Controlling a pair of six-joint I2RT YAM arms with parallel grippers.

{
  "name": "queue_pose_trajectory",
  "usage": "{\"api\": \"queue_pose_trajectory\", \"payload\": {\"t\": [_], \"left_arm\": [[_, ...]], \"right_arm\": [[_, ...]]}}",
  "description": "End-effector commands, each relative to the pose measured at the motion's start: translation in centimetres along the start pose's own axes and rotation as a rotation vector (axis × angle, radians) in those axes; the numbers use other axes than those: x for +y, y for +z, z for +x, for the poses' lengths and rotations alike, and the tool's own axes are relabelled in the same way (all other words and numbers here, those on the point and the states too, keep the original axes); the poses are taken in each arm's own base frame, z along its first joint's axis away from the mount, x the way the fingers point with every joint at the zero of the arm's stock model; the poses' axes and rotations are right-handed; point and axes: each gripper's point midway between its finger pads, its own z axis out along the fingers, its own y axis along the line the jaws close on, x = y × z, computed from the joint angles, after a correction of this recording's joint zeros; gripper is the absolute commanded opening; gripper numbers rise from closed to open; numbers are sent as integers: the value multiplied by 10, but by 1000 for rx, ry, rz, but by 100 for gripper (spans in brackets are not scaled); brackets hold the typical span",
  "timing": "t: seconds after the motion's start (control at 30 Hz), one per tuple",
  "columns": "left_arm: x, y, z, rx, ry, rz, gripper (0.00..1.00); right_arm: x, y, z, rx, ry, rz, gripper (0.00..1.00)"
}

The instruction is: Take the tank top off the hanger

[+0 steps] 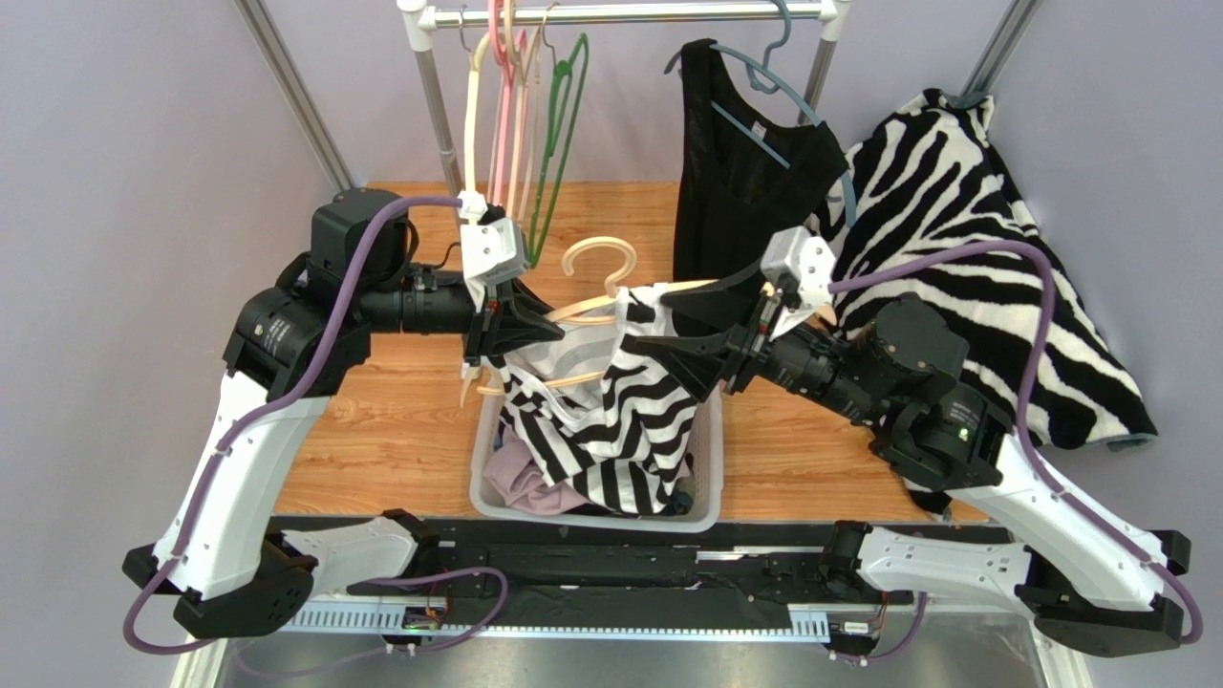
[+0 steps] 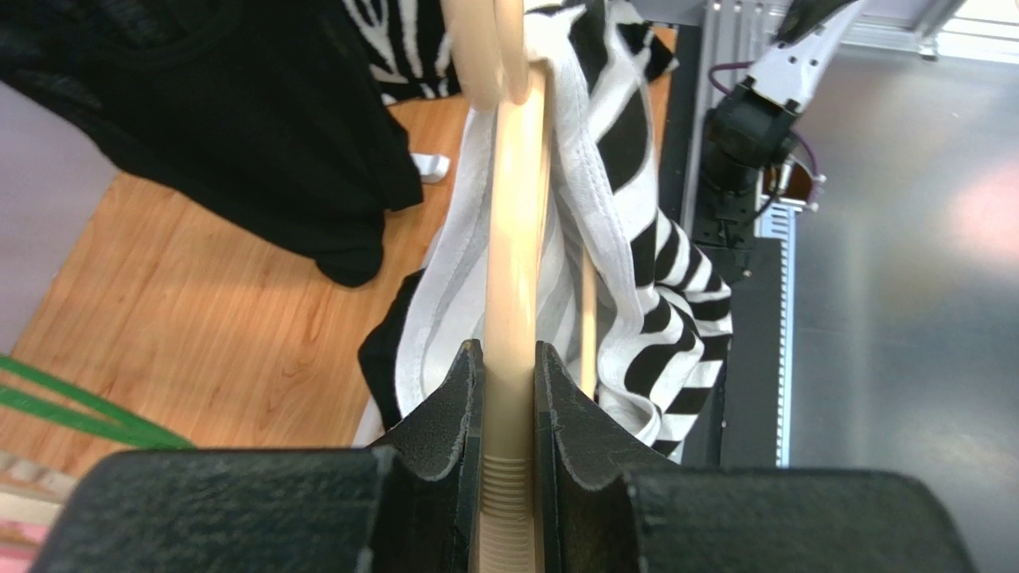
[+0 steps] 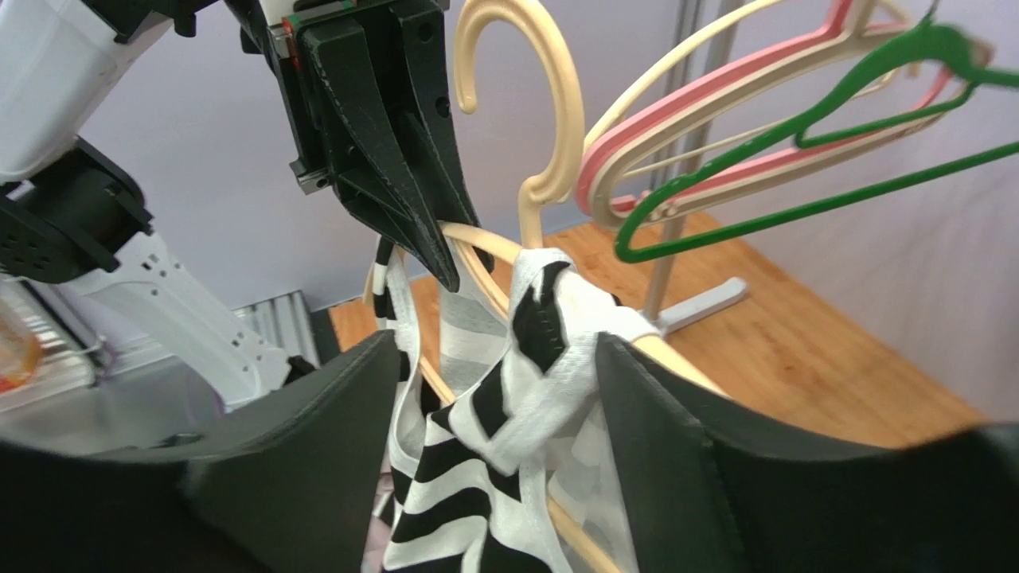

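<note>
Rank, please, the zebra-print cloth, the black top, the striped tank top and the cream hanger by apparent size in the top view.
1. zebra-print cloth, clearly largest.
2. black top and striped tank top: look about alike, and the tank top is bunched, so unranked.
3. cream hanger, smallest.

Counter [image 1: 402, 416] seen from above at the near edge; wrist views taken close-up, facing inward, cream hanger [image 2: 514, 299] shared.
</note>
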Motion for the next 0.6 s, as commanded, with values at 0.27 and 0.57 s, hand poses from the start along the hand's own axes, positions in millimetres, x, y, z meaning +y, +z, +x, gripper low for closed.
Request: {"api": "queue_pose_trajectory", "payload": {"t": [0.27,0.57], "left_arm": [[21,-5,-29,-84,6,-91,2],[21,-7,-27,-82,5,-103,3]], "right_arm": [[17,-16,-36,-18,-334,124,100],[91,37,61,131,-531,12,100]]}}
